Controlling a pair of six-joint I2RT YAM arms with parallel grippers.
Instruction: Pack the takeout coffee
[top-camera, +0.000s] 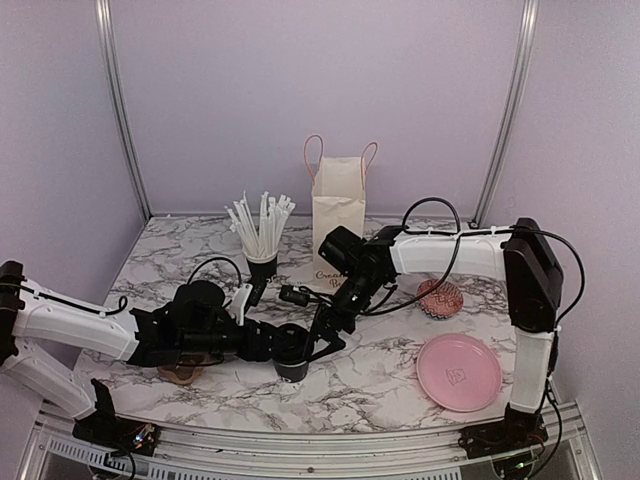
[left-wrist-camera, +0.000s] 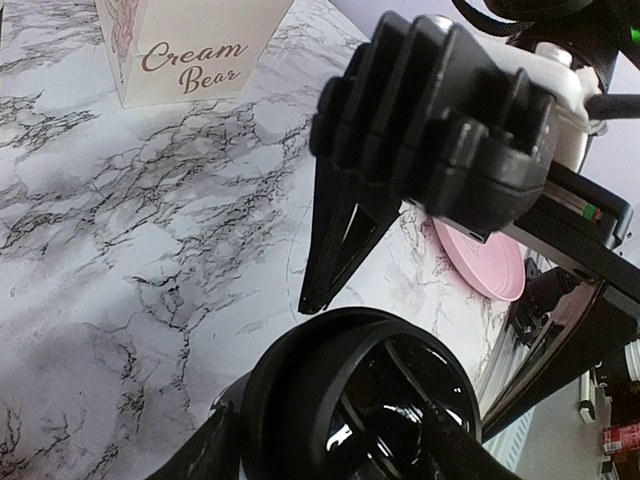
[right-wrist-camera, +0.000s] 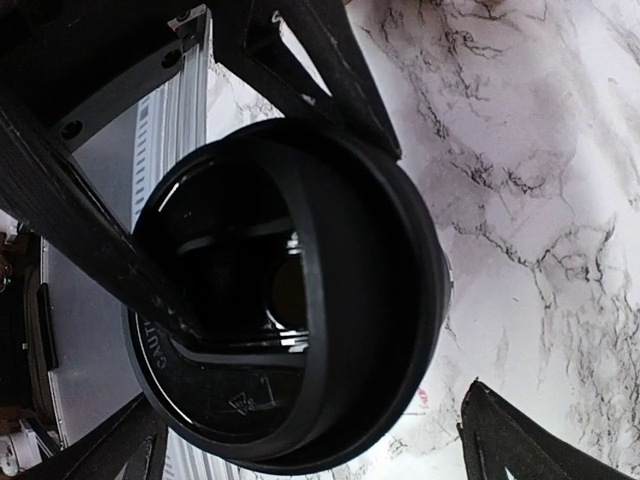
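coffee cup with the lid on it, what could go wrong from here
The lid may sit crooked: the right gripper is open at its rim, and a push on one side could tilt it. The left gripper clamps the paper cup; a harder squeeze could buckle it.

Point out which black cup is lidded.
The near black cup, gripped by the left gripper, wears a black lid; the far black cup beside the paper bag is open, holding white straws.

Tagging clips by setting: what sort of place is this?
Probably a lab robot cell staged as a café counter: marble-look tabletop, bare lilac walls, Cream Bear paper bag, cup of straws.
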